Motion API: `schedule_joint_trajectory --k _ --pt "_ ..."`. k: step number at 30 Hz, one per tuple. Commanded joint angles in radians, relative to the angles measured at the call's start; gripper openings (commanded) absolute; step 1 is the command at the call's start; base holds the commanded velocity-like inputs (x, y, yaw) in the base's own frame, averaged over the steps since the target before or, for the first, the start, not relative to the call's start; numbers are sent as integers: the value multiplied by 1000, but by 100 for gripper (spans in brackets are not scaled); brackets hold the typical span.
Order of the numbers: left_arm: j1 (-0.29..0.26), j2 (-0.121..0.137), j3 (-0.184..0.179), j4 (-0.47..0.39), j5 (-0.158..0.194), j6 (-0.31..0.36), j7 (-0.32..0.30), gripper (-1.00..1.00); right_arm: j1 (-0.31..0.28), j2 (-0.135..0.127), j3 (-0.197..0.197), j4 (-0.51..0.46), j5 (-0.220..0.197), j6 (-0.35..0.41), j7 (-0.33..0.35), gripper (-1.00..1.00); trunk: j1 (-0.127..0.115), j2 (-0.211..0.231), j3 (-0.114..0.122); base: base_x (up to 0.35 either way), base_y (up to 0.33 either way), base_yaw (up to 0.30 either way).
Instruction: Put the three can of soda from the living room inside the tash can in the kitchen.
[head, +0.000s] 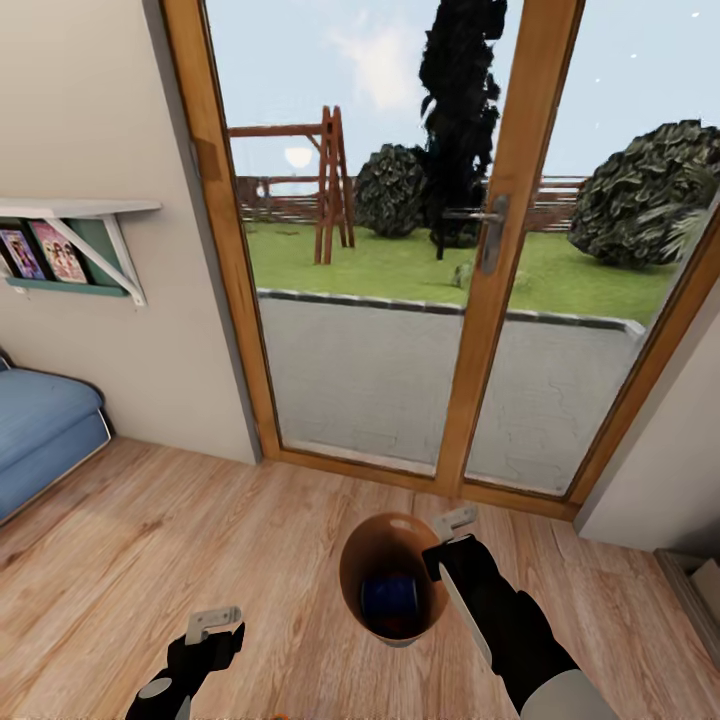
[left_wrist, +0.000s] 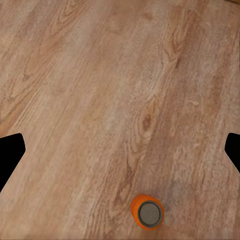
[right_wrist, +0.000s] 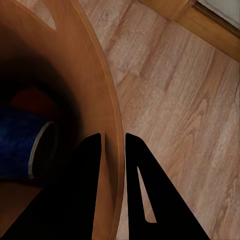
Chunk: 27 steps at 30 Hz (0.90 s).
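one claw (right_wrist: 112, 150) pinching bin rim (right_wrist: 107, 90)

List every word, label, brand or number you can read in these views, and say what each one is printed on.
None can be read.
Two framed pictures under the wall shelf: colourful covers, any lettering too small and blurred.
Dark blue can in the trash can: no print visible.
Orange can on the floor: seen from its top end, no label showing.

- Bare floor (head: 200, 540) lies open from nine to twelve o'clock of the bin (head: 352, 570).
- Glass doors (head: 400, 300) block twelve o'clock; sofa (head: 40, 430) blocks ten.
- Right tool (right_wrist: 113, 145) straddles the bin's wall.
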Motion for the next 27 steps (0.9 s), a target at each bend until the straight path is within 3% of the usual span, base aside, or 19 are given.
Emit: schedule_joint_trajectory --k 1,27 --pt "0 0 0 0 0 0 0 100 0 0 0 -1 -4 -1 5 -100 0 0 -2 0 0 0" --pt "0 -13 -2 0 0 -1 0 100 0 0 0 -1 -4 0 5 -100 96 -175 -122 0 0 0"
